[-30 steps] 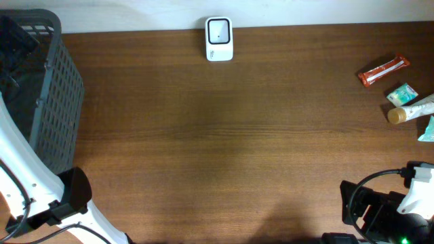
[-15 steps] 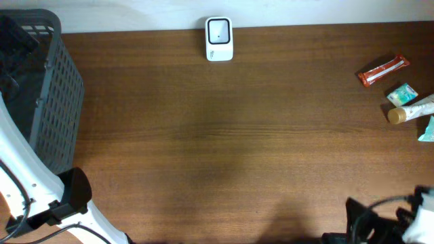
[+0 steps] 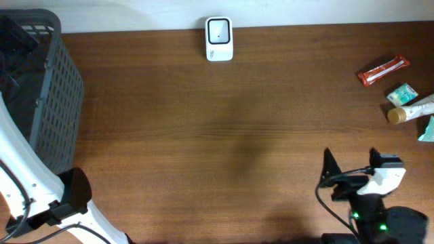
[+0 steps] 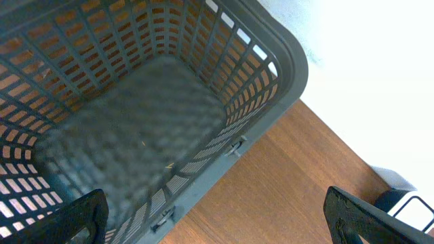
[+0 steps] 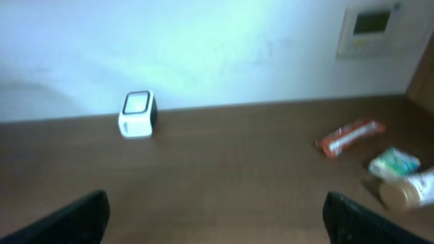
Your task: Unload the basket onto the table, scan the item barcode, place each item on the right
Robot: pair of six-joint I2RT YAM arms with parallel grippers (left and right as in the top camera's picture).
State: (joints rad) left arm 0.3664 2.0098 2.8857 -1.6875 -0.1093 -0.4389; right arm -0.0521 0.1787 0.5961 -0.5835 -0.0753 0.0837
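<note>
Scanner (image 3: 219, 38): far middle.
Basket (image 3: 41, 95): left.
Red packet (image 3: 384, 70): far right.
Left gripper (image 4: 220, 217): apart, above basket.
Right gripper (image 5: 217, 217): apart, near right.

The dark grey plastic lattice basket (image 3: 47, 88) runs off the overhead view's left edge. At the right edge, the cream tube with a tan cap (image 3: 413, 108) and the teal packet (image 3: 427, 129) are cut off. The right wrist view is soft: the pale wall panel (image 5: 369, 28) is unreadable, and the print on the red-and-white sachet (image 5: 349, 137) cannot be made out.

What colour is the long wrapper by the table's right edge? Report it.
Red-orange with white markings; the wrapper shows best in the overhead view.
</note>
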